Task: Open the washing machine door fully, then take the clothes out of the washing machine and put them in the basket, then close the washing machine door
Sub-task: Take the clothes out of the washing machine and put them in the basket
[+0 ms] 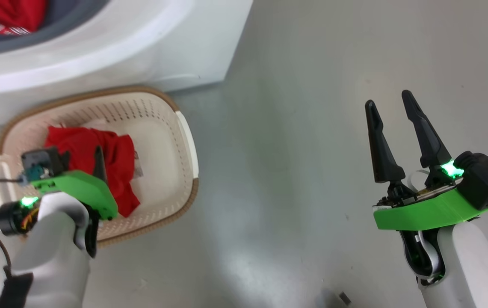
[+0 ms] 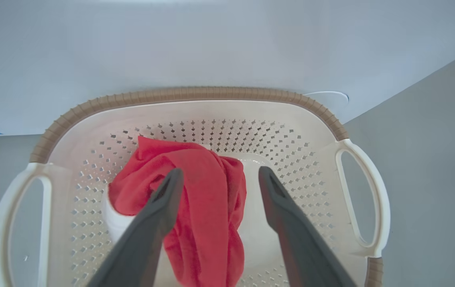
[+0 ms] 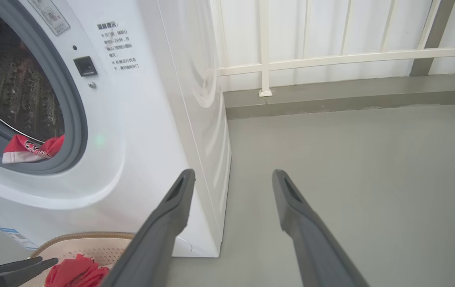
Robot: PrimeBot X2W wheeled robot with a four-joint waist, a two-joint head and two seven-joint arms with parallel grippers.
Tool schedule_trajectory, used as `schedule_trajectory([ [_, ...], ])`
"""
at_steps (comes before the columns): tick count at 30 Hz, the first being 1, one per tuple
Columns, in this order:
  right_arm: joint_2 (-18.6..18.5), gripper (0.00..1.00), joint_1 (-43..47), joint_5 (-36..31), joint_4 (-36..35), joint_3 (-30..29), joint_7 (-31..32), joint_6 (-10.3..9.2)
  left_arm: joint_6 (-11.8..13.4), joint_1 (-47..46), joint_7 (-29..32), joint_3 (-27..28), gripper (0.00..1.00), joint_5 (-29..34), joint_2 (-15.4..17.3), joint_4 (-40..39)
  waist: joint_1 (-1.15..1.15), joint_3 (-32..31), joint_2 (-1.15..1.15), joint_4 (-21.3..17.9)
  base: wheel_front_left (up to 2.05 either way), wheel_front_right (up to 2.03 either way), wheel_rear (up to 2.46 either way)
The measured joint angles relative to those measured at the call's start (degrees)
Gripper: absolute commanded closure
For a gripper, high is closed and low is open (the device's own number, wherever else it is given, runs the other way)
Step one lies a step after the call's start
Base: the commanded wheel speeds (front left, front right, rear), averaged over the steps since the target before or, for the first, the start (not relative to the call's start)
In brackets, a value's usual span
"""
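Red fabric clothes [image 1: 4, 15] inside the white washing machine [image 1: 141, 42] lie up ahead of my left gripper [image 2: 217, 175], nearer than my right gripper [image 1: 388, 99]; both are spread wide, empty.

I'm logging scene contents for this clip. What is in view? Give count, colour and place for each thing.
washer: one, white, behind the basket, drum mouth uncovered
gasket: one, grey, around the drum mouth
drum clothes: count unclear, red with white trim, on the gasket's lower lip
basket: one, cream with brown rim, on the floor by the washer's front
garment: one, red, crumpled inside the basket
floor: grey, under everything
railing: one, cream, beyond the washer
left gripper: one, dark fingers, open above the garment
right gripper: one, dark fingers, open over bare floor
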Motion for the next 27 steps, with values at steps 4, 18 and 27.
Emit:
schedule_trajectory([
  [4, 0.0, 0.0, 1.2, -0.4, 0.3, -0.5, 0.0, 0.0, 0.1, 3.5, 0.0, 0.2, 0.0, 0.7, 0.0, -6.1, 0.0, -2.2, 0.0, 0.6, 0.0, 0.0, 0.0],
  [18, 0.0, 0.0, 6.0, -3.5, 2.1, -3.6, 0.0, 0.0, 0.0, 22.8, -0.1, 5.7, 0.0, 5.6, -3.5, -37.3, 0.0, -13.2, 0.0, 4.5, 0.0, 0.0, 0.0],
  [27, 0.0, 0.0, 10.2, -4.5, 2.5, -5.7, 0.0, 0.0, 1.7, 31.9, -0.1, 7.2, 0.0, 8.7, -4.8, -48.7, 0.0, -20.1, 0.0, 7.4, 0.0, 0.0, 0.0],
])
